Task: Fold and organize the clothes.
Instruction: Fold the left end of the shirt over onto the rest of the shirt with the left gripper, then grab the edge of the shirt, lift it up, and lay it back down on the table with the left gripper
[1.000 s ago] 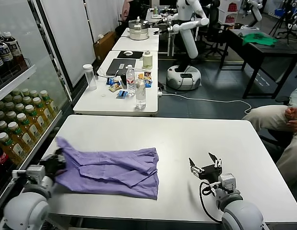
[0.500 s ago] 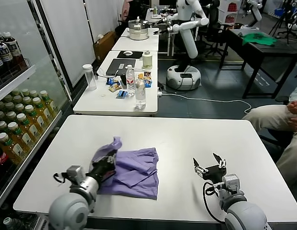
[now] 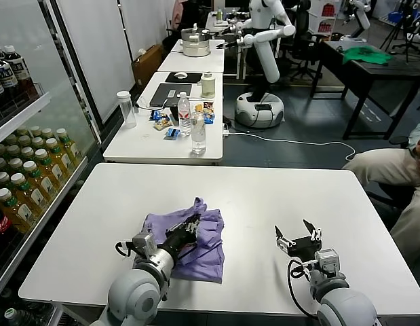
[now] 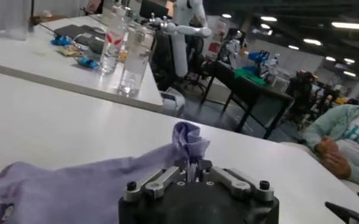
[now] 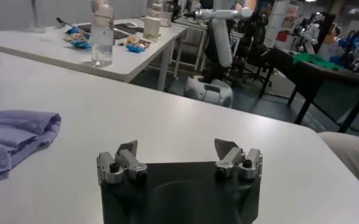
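A lavender T-shirt lies folded into a narrow heap on the white table, left of centre near the front edge. My left gripper hovers over its middle, shut on a raised bunch of the fabric that sticks up past the fingers. In the left wrist view the T-shirt trails away from the left gripper, with a strip of cloth pinched between the jaws. My right gripper waits open and empty over bare table to the right of the shirt. The right wrist view shows the right gripper with the T-shirt lying off to one side.
A second table with water bottles and snacks stands behind. A drinks cooler lines the left side. A seated person is at the right of the table.
My left gripper has carried the shirt's left edge up and over to the right, folding the shirt to about half its width. The right gripper has barely moved.
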### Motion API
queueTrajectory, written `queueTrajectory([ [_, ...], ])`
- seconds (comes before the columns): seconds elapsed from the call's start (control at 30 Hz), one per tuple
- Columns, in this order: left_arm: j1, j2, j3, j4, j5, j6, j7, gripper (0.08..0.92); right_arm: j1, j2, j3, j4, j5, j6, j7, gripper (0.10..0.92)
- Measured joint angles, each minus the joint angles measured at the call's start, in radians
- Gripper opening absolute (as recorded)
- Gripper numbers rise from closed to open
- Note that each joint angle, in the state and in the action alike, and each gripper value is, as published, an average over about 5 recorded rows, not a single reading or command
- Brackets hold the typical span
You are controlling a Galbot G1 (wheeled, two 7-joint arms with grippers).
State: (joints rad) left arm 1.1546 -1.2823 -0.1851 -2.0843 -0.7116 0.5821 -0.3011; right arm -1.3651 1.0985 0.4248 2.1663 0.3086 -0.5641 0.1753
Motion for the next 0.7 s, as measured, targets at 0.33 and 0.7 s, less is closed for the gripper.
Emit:
queueTrajectory([
  [0.33,0.04,0.079,-0.114,-0.063,-0.017,-0.021,0.005,0.583,0.015,0.008,-0.007,-0.01,-0.002,0.001,-0.005,0.823],
  [0.7,0.135,0.134,-0.227,0.075,0.093,-0.01,0.028,0.819,0.016,0.013,-0.019,-0.013,-0.018,0.002,-0.007,0.823],
])
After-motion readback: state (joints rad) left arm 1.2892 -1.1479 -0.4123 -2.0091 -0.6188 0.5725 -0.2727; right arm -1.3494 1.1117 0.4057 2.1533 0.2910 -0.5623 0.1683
